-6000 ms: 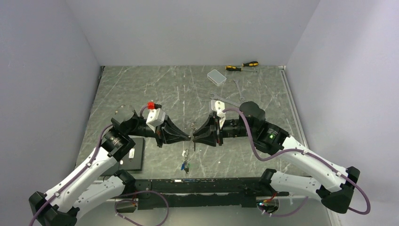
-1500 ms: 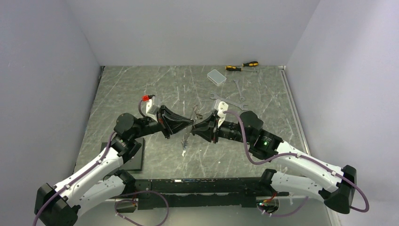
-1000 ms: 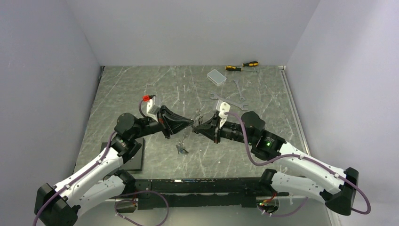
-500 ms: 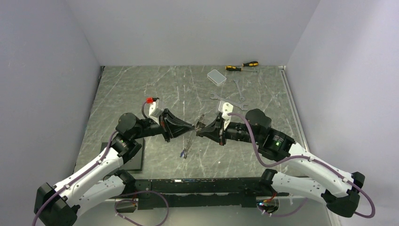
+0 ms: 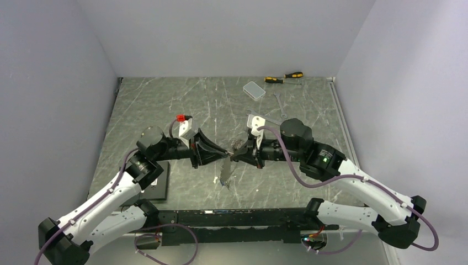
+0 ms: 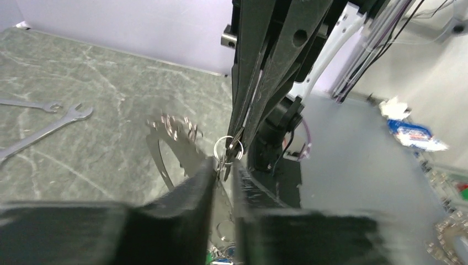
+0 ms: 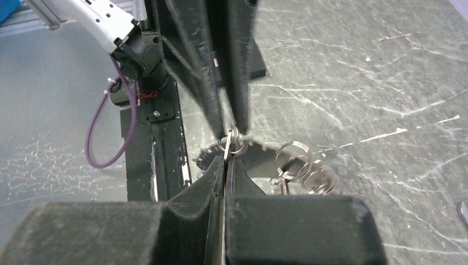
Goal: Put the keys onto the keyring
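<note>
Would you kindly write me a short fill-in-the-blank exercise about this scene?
The right end effector is ___ on a small metal ring.
The clear box lies near two yellow-and-black ___.
Two silver wrenches lie flat on the ___.
Missing words: shut, screwdrivers, table.

Two arms [image 5: 118,187] [image 5: 353,179], two screwdrivers [image 5: 292,74] [image 5: 274,80], two wrenches [image 6: 27,103] [image 6: 49,128], one clear box [image 5: 254,90], one black pad [image 5: 157,185], one bunch of keys [image 5: 223,171]
</note>
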Controlling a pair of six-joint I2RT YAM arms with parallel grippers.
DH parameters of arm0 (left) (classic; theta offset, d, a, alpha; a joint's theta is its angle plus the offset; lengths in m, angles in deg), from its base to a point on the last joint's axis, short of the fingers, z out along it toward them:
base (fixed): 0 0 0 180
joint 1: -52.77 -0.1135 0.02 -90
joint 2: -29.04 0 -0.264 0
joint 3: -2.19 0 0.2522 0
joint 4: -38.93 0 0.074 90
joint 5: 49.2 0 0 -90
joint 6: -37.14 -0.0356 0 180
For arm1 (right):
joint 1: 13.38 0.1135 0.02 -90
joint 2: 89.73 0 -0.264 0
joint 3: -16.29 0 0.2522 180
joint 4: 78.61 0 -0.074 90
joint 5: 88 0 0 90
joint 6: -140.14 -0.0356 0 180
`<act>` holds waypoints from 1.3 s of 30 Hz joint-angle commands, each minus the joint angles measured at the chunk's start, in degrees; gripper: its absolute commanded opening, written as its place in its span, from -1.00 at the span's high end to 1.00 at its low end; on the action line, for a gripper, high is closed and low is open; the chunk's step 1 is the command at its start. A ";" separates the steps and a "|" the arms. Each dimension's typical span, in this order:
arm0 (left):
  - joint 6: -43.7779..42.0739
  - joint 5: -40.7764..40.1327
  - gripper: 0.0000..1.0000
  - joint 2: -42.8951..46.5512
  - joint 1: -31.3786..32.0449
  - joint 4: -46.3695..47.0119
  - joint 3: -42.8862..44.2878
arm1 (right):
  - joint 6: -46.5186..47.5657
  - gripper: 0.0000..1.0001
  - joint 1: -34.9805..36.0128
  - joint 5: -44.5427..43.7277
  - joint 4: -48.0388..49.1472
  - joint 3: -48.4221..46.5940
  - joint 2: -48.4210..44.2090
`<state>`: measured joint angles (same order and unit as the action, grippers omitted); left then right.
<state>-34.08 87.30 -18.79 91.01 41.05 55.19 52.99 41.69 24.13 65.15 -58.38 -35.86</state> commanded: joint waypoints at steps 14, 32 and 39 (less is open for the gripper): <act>-22.92 -21.57 -0.99 5.23 0.39 -37.10 11.32 | 2.63 1.00 0.21 0.03 -11.82 -13.38 8.45; -16.69 -56.99 -0.99 14.17 -9.32 -37.72 6.60 | -2.75 1.00 -6.29 -4.53 -6.45 -35.68 39.62; -15.19 -57.87 -0.99 14.14 -16.36 -40.03 7.23 | -5.71 1.00 -8.65 -4.41 -14.92 -73.59 64.25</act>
<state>-50.78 32.24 -4.70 76.12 1.29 62.08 49.67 33.69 19.95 50.85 -114.64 21.86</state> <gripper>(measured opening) 0.994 0.023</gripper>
